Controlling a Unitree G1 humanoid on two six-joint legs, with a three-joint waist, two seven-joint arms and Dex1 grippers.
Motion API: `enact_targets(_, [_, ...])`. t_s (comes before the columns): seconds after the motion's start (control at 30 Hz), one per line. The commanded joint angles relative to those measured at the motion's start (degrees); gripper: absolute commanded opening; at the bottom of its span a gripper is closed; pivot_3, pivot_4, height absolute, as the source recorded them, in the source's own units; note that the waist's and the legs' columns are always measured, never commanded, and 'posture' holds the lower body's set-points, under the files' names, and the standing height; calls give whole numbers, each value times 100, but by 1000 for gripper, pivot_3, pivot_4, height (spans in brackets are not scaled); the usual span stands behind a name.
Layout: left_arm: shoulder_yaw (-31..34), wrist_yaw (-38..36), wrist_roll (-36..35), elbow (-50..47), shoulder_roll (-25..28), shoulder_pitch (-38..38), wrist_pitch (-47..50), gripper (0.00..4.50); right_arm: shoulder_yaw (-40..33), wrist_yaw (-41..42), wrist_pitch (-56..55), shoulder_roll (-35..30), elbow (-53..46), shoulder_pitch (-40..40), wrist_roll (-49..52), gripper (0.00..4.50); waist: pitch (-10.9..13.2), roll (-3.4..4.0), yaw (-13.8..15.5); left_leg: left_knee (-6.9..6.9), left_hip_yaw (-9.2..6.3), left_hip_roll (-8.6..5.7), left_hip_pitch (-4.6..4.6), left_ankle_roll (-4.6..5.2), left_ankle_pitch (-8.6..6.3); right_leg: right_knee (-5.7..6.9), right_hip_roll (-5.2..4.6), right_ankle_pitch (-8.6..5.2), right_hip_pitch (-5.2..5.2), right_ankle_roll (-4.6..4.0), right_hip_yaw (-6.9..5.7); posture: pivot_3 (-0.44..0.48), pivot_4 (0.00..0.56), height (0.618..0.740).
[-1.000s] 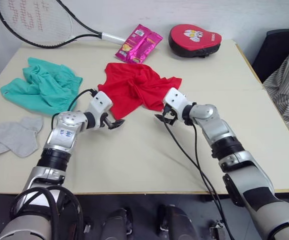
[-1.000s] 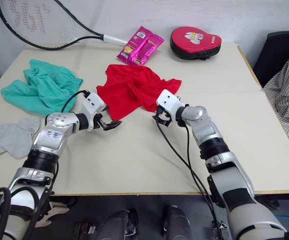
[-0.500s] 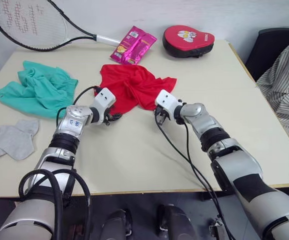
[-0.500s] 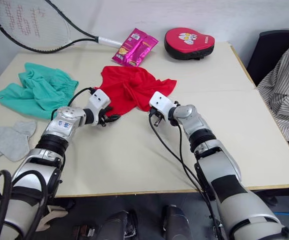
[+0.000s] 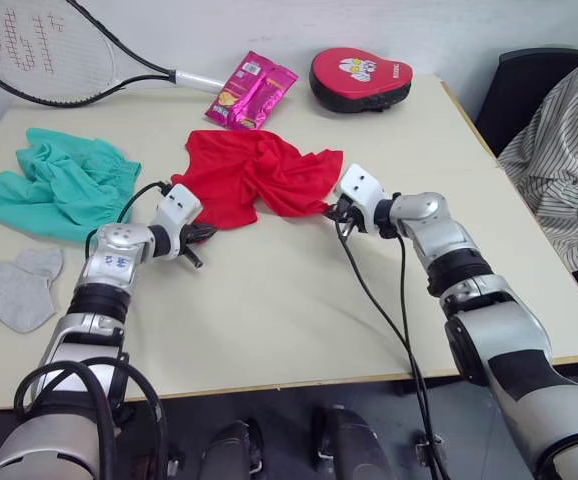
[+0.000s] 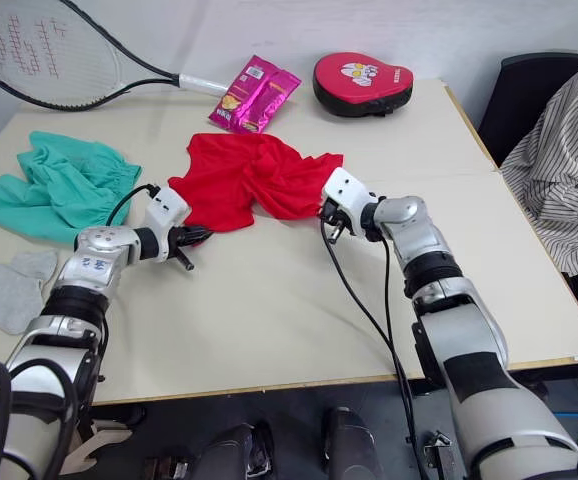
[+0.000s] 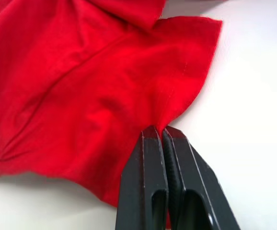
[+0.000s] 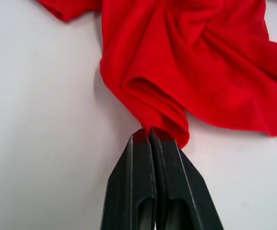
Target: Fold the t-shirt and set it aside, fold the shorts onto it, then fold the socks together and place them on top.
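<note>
The red t-shirt (image 5: 249, 175) lies crumpled in the middle of the table. My left gripper (image 5: 197, 236) is at its near left hem, and in the left wrist view that gripper (image 7: 158, 132) is shut on the hem's edge. My right gripper (image 5: 337, 212) is at the shirt's near right corner; the right wrist view has it (image 8: 145, 133) shut on a bunched fold of red cloth. The teal shorts (image 5: 54, 180) lie rumpled at the left. The grey socks (image 5: 9, 290) lie flat near the left front edge.
A tennis racket (image 5: 39, 50), pink snack packets (image 5: 251, 90) and a red padded pad (image 5: 359, 78) lie along the table's (image 5: 269, 320) far side. A black cable (image 5: 374, 310) trails from my right arm across the table. A person's striped sleeve (image 5: 559, 150) and a black chair (image 5: 514, 90) are at the right.
Both grippers have gone from open to shut on the shirt's near edge. The whole picture has shifted with the camera.
</note>
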Motion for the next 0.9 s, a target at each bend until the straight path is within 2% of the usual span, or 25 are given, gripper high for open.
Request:
enact_targets(0.03, [355,-646,-534,-1579,491,553,469,13,-182,754,504,-546,-1491,541,421,0,0,0,35,2,0,-2,-11,1,0,0,-1,0,-8,0,2,0,150,740])
enact_targets(0.2, [1057,-1448,-1469,-3663,1302,1943,1148,13,-339,1589,1522,-1631,-3607,1859,939,0,2,0,167,4,4,-5,-32,7,-8,-11,-4,0,-29,1,13,0,150,740])
enact_targets(0.37, [2064,-1895,-2213,-4808,1846,3555,1619,13,-766,2187,2122,-2586,-5015,3104,1639,0,3,-1,192,-3,2,-4,-17,7,-26,-42,-11,-2,-23,-1,16,0,150,740])
enact_targets(0.6, [2748,-2338,-2730,-5968,2087,5427,2015,13,-931,2336,1687,-3689,-5140,4395,1380,0,4,-2,313,-4,1,1,-13,-9,-69,-51,-12,-6,-26,-12,17,0,150,740])
enact_targets(0.73, [2908,-2409,-2560,-6036,2124,6064,1839,13,-1086,2516,2066,-3975,-5289,4885,1741,0,4,-2,330,-3,1,2,-15,-10,-71,-54,-12,-9,-27,-17,15,0,150,740])
enact_targets(0.9, [2964,-2652,-2842,-6133,2453,6357,2314,13,-1045,3023,2638,-4489,-5718,5378,2132,0,4,-2,340,-4,-2,6,-16,6,-82,-57,-12,-12,-27,-23,11,0,150,740])
